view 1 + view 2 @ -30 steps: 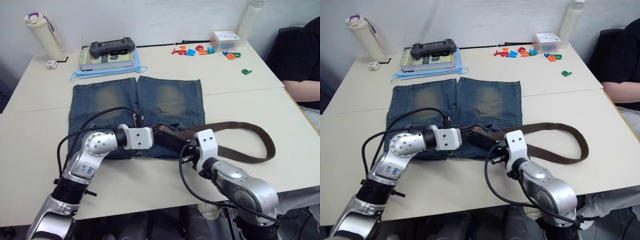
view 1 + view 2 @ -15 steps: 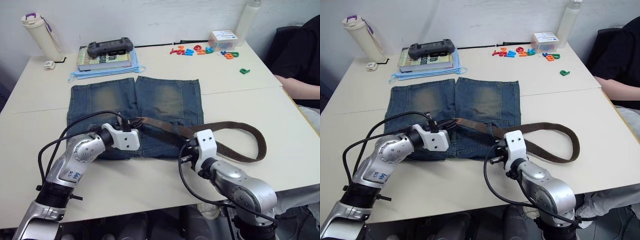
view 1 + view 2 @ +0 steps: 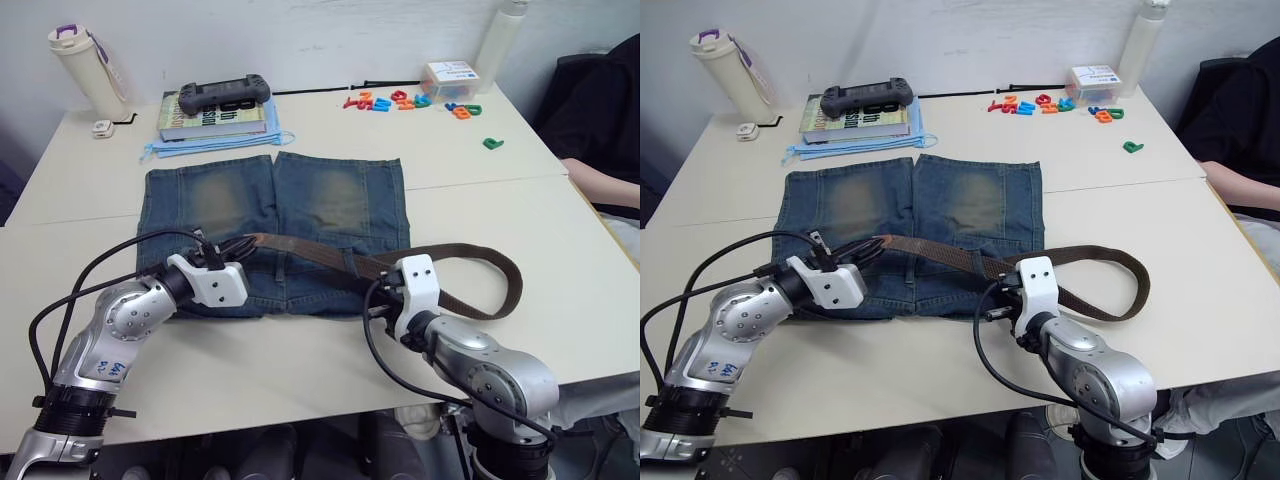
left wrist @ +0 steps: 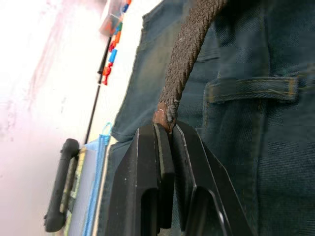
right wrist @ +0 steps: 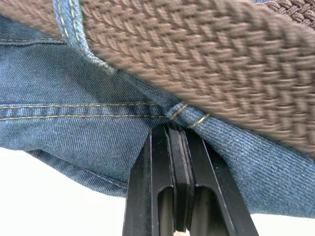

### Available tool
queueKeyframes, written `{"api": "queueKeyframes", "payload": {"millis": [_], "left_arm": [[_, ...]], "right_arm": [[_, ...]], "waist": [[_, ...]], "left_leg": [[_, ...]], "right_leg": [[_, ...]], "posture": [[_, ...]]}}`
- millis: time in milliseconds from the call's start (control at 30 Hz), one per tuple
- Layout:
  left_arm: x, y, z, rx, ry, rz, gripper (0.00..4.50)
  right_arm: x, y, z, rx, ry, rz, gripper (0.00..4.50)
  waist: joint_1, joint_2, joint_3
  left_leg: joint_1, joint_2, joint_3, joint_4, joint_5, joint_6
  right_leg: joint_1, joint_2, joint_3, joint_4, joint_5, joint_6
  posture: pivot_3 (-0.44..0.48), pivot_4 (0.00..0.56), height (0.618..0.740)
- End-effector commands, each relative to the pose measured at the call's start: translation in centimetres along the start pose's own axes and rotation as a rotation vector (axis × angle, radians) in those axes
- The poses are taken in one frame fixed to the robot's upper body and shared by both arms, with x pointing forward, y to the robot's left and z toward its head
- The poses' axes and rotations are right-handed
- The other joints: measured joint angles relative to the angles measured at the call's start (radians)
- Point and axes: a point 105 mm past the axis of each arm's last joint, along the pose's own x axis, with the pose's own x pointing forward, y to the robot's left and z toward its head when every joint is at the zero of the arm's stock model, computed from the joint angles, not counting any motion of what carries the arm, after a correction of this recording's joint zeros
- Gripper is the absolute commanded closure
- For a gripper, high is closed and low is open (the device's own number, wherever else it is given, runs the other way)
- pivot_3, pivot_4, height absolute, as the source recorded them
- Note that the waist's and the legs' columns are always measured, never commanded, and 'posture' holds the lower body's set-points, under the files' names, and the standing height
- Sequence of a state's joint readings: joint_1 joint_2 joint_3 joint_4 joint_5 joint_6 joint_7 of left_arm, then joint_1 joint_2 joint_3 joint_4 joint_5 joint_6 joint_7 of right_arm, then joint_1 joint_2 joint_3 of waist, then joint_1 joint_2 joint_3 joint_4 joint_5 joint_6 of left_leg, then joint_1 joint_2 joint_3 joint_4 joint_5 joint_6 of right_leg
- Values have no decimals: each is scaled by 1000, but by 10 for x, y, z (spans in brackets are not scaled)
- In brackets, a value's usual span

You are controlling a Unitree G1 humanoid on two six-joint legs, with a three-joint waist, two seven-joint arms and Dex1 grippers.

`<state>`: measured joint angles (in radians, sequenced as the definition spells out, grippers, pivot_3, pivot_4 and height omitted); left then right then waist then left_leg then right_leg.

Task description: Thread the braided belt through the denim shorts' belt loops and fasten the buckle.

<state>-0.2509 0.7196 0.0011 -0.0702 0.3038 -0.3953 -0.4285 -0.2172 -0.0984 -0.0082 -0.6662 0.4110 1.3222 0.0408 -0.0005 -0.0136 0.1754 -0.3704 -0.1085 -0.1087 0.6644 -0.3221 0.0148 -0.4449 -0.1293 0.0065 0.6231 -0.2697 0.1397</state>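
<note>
The denim shorts (image 3: 330, 205) lie flat on the table, waistband toward me. The braided belt (image 3: 310, 252) runs along the waistband, then curls in a loop on the table to the right (image 3: 505, 285). My left gripper (image 3: 236, 246) is shut on the belt's tan tip (image 4: 164, 112), left of the fly. One of the belt loops (image 4: 251, 88) lies beside it. My right gripper (image 3: 378, 286) is shut on the waistband edge (image 5: 184, 118), just below where the belt passes under a loop (image 5: 66, 22). The buckle is hidden.
At the table's far side stand a tumbler (image 3: 85, 70), a book with a game controller (image 3: 222, 95) on it, coloured letters (image 3: 400, 100), a small box (image 3: 448, 75) and a white bottle (image 3: 498, 40). A person (image 3: 600, 150) sits at the right edge.
My left gripper has moved left along the waistband, drawing the belt's tip with it. The belt's loop on the right has shrunk. The right gripper has stayed put.
</note>
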Motion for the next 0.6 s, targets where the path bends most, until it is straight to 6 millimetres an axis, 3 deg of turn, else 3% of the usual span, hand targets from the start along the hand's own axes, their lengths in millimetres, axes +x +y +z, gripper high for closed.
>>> {"api": "queueKeyframes", "payload": {"millis": [33, 200, 433, 600], "left_arm": [[-8, 13, 10, -32, -17, 69, 4486], [-13, 4, 14, -73, -5, 57, 4486], [-6, -3, 27, -116, -26, 55, 4486], [-1, -6, 33, -137, -33, 65, 4500]], "right_arm": [[-6, -8, 5, -4, -15, -28, 4500], [-8, -12, 5, -8, -10, -39, 4500], [-22, 18, 29, 102, -130, 133, 4500], [-34, 38, 28, 178, -109, 276, 2929]], "waist": [[0, 0, 0], [-1, 0, 0], [1, 1, 0], [-2, 1, 0]], "left_leg": [[0, 0, 0, 0, 0, 0], [0, 0, 0, 0, 0, 0], [0, 0, 0, 0, 0, 0], [0, 1, 0, -1, -1, 0]], "right_leg": [[0, 0, 0, 0, 0, 0], [0, 0, 0, -1, 0, 0], [0, 0, 0, 0, 0, 0], [0, 1, 0, -1, 0, 0]], "posture": [[0, 150, 713], [0, 150, 713], [0, 150, 713], [0, 150, 713]]}}
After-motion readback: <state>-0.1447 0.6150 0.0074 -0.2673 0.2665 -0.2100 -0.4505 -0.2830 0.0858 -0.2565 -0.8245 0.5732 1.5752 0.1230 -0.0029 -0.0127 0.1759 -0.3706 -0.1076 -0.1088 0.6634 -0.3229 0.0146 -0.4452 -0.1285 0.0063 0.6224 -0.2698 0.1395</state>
